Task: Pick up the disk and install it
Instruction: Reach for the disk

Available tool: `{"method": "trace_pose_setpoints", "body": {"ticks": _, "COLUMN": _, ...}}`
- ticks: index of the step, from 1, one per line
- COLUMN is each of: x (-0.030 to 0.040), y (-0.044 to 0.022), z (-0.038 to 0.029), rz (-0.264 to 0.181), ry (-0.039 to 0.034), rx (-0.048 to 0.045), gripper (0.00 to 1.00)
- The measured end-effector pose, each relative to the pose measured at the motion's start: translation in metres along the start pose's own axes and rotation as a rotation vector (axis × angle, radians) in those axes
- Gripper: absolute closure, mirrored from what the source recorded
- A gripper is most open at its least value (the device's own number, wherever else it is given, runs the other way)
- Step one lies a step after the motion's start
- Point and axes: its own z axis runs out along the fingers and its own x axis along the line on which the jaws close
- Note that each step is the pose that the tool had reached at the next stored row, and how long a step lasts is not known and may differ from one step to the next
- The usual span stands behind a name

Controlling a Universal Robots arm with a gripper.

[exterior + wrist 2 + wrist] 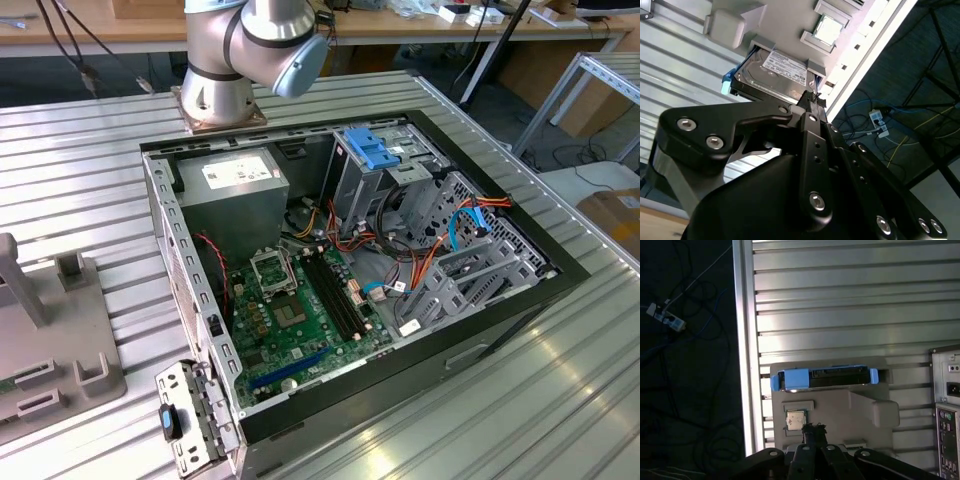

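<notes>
The disk (832, 378) is a silver-grey drive with a white label (785, 67) and bright blue side rails. It stands on edge in a slot of a pale grey fixture (840, 405). In both wrist views my gripper (813, 430) (812, 98) hangs a short way off the disk, over the fixture, without touching it. Its black fingertips are drawn together with nothing between them. The arm's base and elbow (250, 50) show at the far side of the table in the exterior view.
An open computer case (350, 260) lies on the ribbed aluminium table (90, 180), with a grey power-supply box (235, 190), motherboard (300, 310) and a metal cage topped by a blue bracket (375, 148). A processor chip (796, 419) sits in the fixture. The table edge (742, 340) drops to a cabled floor.
</notes>
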Motion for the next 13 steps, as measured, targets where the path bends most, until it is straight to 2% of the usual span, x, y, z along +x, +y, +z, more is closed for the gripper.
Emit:
{"method": "trace_pose_setpoints", "body": {"ticks": 4, "x": 0.0003, "y": 0.0024, "z": 0.0001, "rz": 0.0, "ry": 0.0, "rx": 0.0, "gripper": 0.89}}
{"method": "trace_pose_setpoints", "body": {"ticks": 13, "x": 0.0003, "y": 0.0026, "z": 0.0001, "rz": 0.0, "ry": 0.0, "rx": 0.0, "gripper": 0.89}}
